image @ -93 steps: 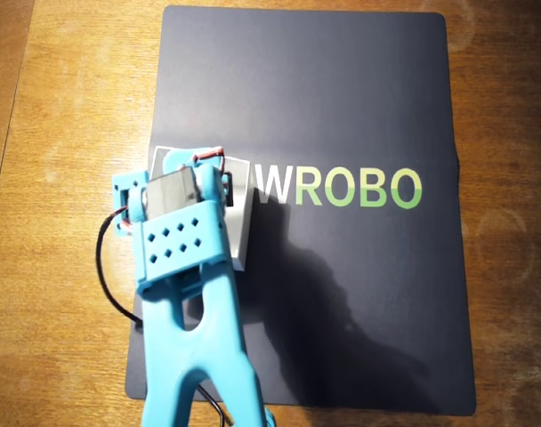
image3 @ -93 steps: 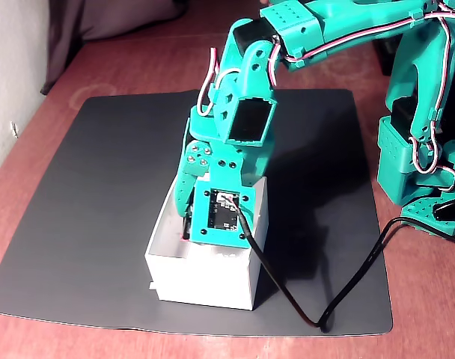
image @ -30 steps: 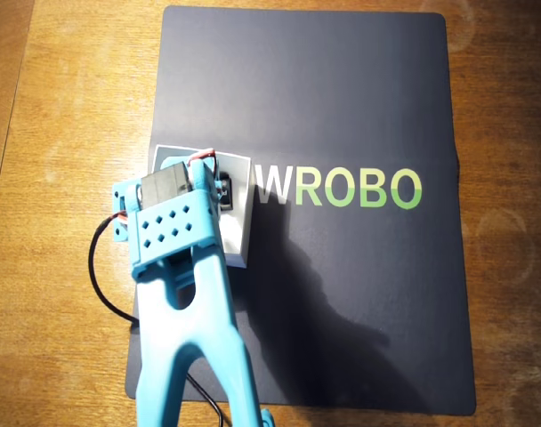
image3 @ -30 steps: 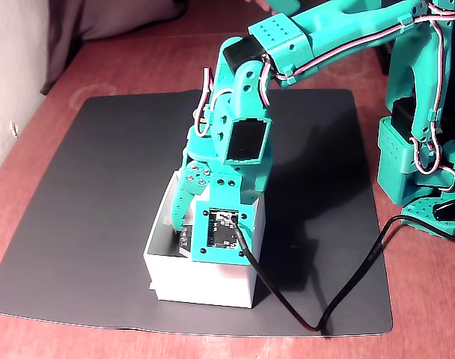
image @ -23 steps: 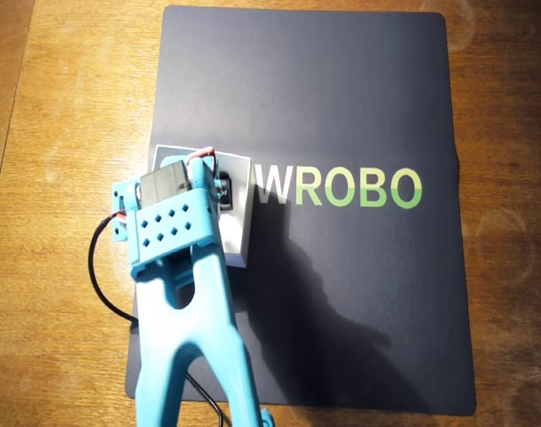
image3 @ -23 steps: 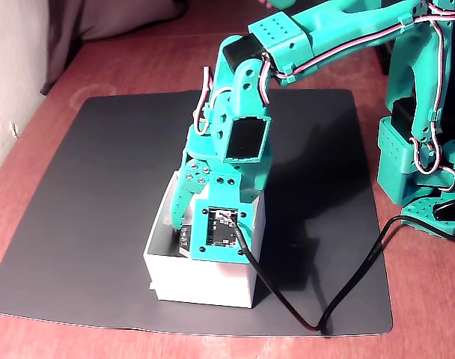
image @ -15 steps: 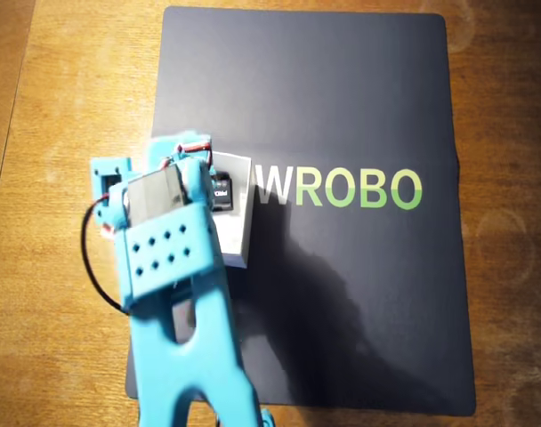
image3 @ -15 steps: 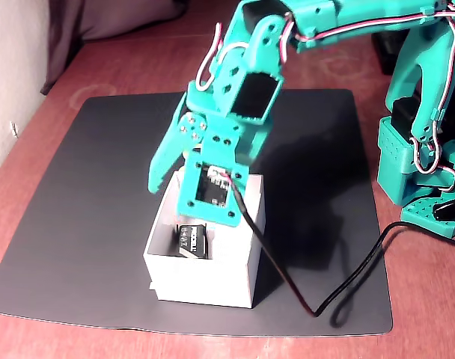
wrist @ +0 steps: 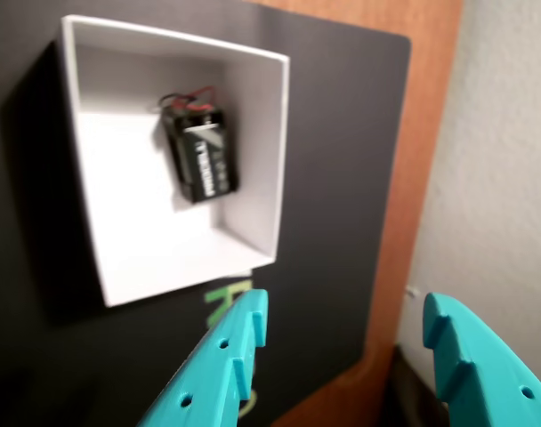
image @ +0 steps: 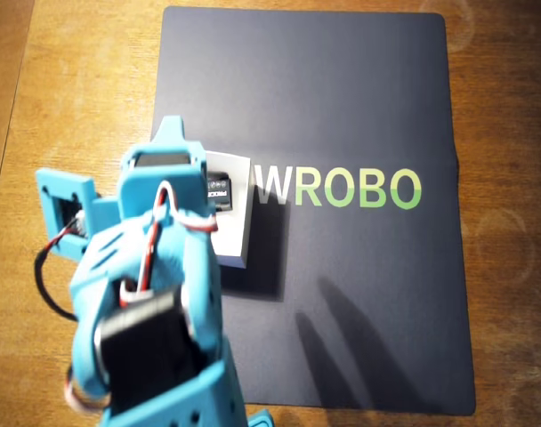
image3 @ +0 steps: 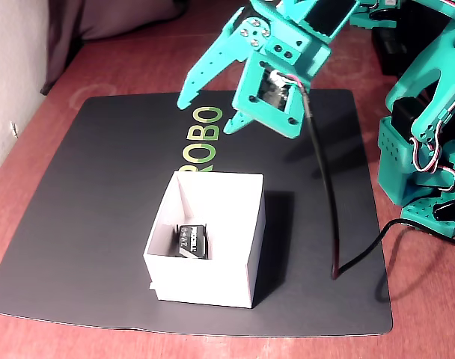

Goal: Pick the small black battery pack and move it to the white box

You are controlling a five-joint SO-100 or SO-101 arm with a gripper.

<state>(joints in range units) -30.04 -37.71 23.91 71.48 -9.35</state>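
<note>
The small black battery pack (wrist: 199, 153) lies inside the white box (wrist: 177, 40), close to one wall, with its white lettering up and its thin red and black wires at one end. The fixed view shows the battery pack (image3: 191, 241) resting on the floor of the white box (image3: 201, 280). My teal gripper (image3: 205, 116) hangs open well above the mat, beyond the box, holding nothing. In the wrist view the gripper (wrist: 343, 307) shows two spread fingers (wrist: 230, 356) below the box. In the overhead view the raised arm hides most of the box (image: 237, 240); the battery pack (image: 219, 189) peeks out.
A dark mat with WROBO lettering (image: 342, 187) covers the wooden table (image: 66, 89). The arm's teal base (image3: 422, 149) stands at the right of the fixed view. A black cable (image3: 340, 254) hangs from the gripper and loops over the mat's right side.
The gripper was down in the box, opened and left the battery pack on the box floor. It then rose and pulled back, so the box now stands uncovered.
</note>
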